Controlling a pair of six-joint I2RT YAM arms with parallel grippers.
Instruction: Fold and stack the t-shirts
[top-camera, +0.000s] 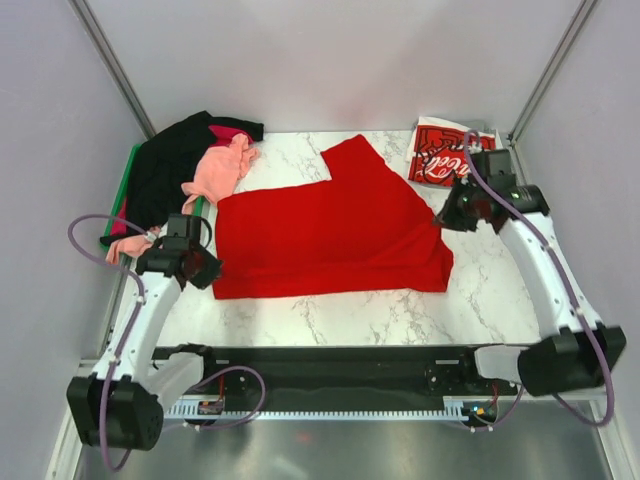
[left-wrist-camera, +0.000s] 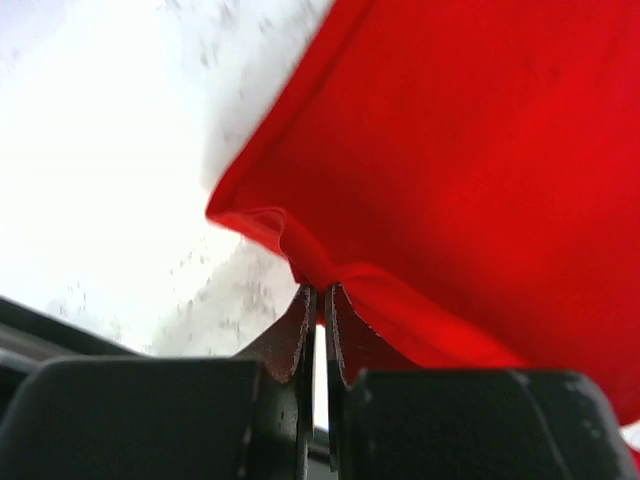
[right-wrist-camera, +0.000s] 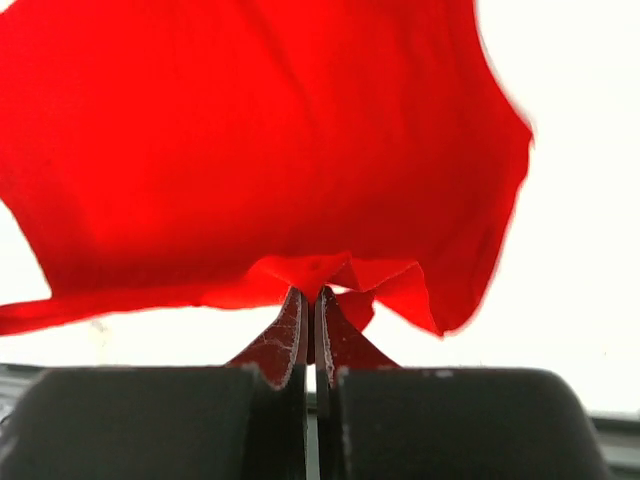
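A large plain bright red t-shirt (top-camera: 330, 230) lies spread across the middle of the marble table. My left gripper (top-camera: 208, 268) is shut on its left edge, near the lower left corner; the wrist view shows the cloth (left-wrist-camera: 450, 170) pinched in the jaws (left-wrist-camera: 320, 292). My right gripper (top-camera: 444, 220) is shut on the shirt's right edge and lifts it a little; the cloth (right-wrist-camera: 260, 150) bunches between the jaws (right-wrist-camera: 315, 295). A red Coca-Cola shirt (top-camera: 445, 152) lies folded at the back right. Black (top-camera: 170, 165), salmon-pink (top-camera: 222, 170) and magenta (top-camera: 228, 133) shirts are piled at the back left.
A green plastic tray (top-camera: 127, 172) holds the pile at the left edge. Grey walls close in the table on three sides. Bare marble (top-camera: 330, 315) lies along the front of the table.
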